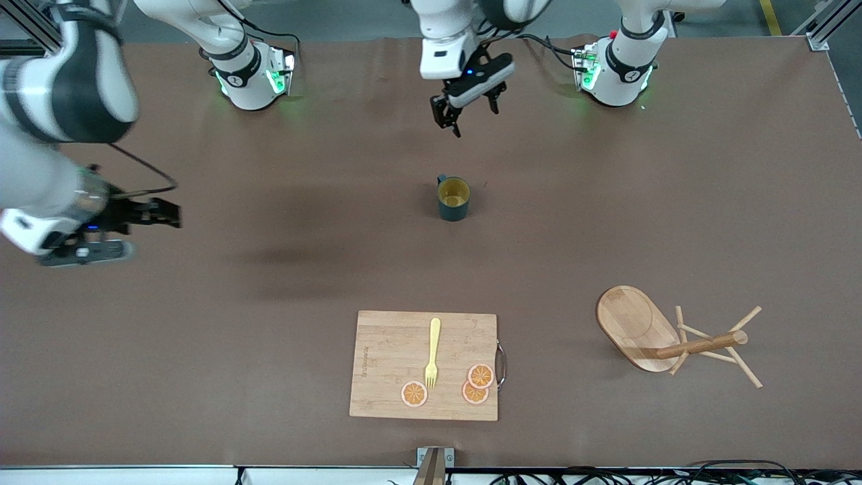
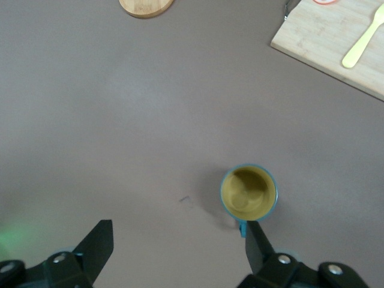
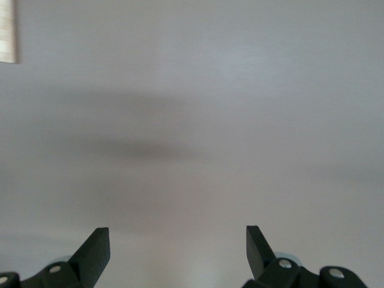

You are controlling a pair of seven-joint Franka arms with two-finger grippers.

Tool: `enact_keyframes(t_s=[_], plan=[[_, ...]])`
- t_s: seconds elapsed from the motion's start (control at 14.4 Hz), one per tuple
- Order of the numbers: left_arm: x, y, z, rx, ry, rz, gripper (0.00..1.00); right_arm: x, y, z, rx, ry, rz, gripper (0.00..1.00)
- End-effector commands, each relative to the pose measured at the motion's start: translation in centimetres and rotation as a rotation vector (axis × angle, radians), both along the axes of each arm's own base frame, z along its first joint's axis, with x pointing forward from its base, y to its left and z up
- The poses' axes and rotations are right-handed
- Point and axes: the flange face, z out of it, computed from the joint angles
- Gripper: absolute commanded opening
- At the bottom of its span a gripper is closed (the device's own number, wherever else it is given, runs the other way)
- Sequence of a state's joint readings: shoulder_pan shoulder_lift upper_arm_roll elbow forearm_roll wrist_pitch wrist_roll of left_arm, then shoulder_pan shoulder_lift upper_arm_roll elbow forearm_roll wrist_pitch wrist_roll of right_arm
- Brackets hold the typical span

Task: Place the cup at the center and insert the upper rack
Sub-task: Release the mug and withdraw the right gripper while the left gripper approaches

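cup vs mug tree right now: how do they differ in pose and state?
Pose: the cup stands upright, mouth up; the mug tree lies tipped on its side, post and pegs along the table.
Place: the cup sits mid-table, farther from the front camera; the mug tree lies nearer that camera, toward the left arm's end.
Look: the cup is dark teal with a yellow inside; the mug tree is light wood.
Shared: neither is held by a gripper.

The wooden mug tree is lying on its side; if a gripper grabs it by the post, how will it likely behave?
The upper rack looks like rigid wood, so it probably won't flex. Its oval base is tilted on edge at one end, so, lifted by the post, it would likely swing base-down. The thin pegs seem the weakest part and could snag. The round post may rock if pushed.
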State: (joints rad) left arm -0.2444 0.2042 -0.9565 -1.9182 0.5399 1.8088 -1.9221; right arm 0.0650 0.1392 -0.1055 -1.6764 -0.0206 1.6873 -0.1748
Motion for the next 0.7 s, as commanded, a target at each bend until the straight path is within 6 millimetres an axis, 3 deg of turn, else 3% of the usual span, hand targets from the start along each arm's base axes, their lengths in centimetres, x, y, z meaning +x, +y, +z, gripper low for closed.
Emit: enact_keyframes(t_s=[0.0, 0.28, 0.63], plan=[[-1.0, -2.9, -6.5, -0.002, -0.046, 0.036, 0.96, -0.3, -4.1, 2.5, -0.068, -0.017, 0.009, 1.00], [-4.6, -5.0, -13.9, 0.053, -0.143, -0.026, 0.95, 0.0, -7.1, 6.8, -0.086, -0.037, -0.049, 1.00], [-5.8, -5.5, -19.8, 0.140, -0.266, -0.106, 0.93, 0.7, -6.9, 6.9, -0.093, -0.046, -0.044, 1.00]])
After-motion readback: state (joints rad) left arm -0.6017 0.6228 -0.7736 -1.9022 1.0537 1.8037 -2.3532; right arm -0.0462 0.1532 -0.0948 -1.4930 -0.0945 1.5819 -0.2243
